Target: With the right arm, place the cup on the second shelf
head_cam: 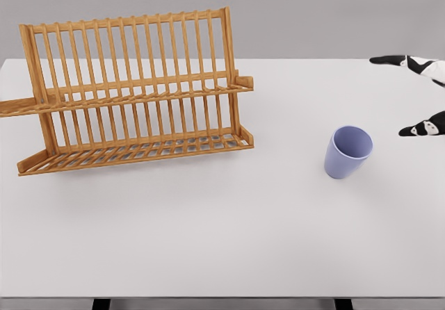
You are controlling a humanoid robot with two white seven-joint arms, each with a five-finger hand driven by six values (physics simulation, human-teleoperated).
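A pale lilac cup [348,152] stands upright on the white table [222,240], right of the middle, its mouth facing up. My right hand [417,94] enters at the right edge, to the right of the cup and apart from it. Only its black fingertips [387,60] show, spread wide with nothing between them. A wooden two-tier dish rack [135,91] stands at the left, with an upper slatted shelf [146,96] and a lower shelf [139,150]. Both shelves carry nothing. My left arm does not show.
The table's front edge runs along the bottom of the picture, with two dark legs beneath it. A grey wall lies behind the table.
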